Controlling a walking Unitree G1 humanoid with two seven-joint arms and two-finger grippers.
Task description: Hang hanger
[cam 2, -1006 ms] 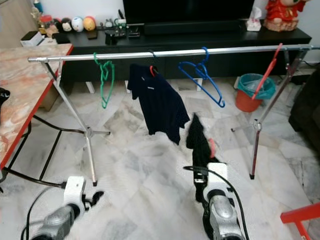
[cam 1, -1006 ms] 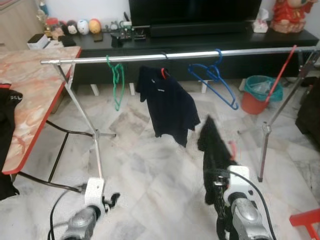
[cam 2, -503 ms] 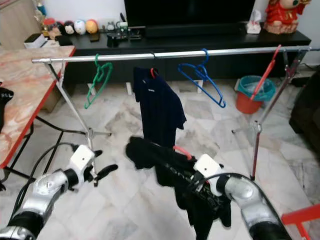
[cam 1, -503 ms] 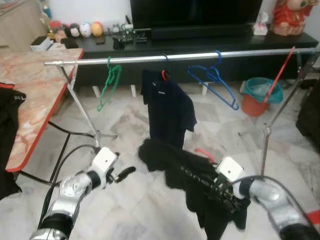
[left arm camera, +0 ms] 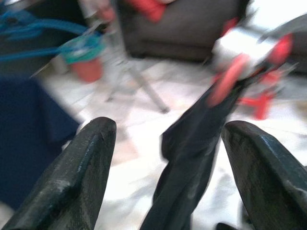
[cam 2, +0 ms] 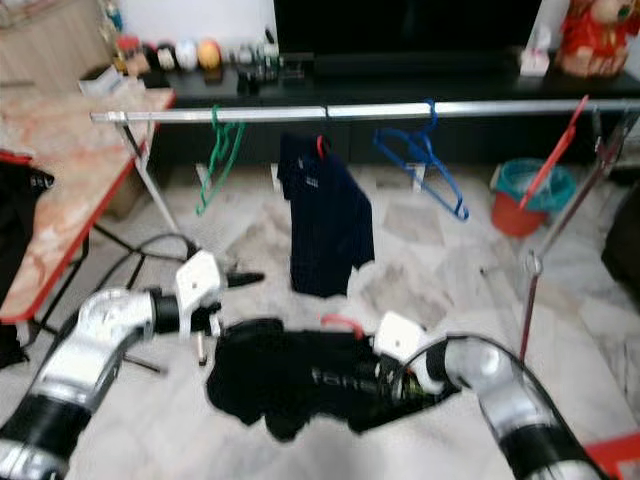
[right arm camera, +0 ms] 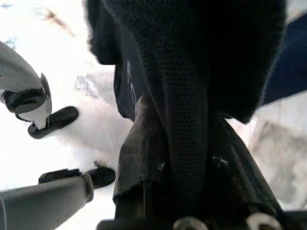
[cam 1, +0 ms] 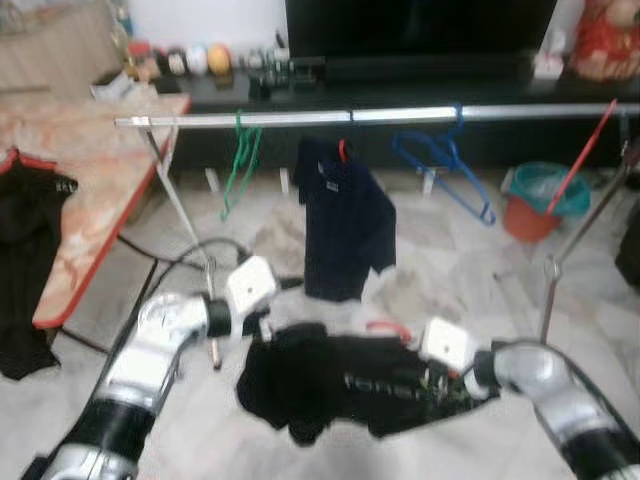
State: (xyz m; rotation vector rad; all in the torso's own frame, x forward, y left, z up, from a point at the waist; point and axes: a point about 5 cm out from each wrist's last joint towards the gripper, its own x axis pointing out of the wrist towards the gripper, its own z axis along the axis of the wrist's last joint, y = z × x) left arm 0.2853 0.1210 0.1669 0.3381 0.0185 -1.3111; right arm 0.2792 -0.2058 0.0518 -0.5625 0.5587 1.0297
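Right hand [cam 1: 437,378] clamped on the black garment [cam 1: 330,378]; fingers buried in fabric, so the red hanger [cam 1: 388,327] shows just as a curved sliver beside that hand. Left hand [cam 1: 262,322] spread open, at the garment's far edge; contact unclear, frames blurred. Rail [cam 1: 400,115] beyond both hands.

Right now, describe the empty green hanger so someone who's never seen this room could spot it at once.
Find the long silver clothes rail running across the room in front of the black TV cabinet. The thin green plastic hanger dangles near the rail's left end, beside the marble-patterned table. It hangs bare, left of the hanging navy polo shirt and far from the blue hanger.
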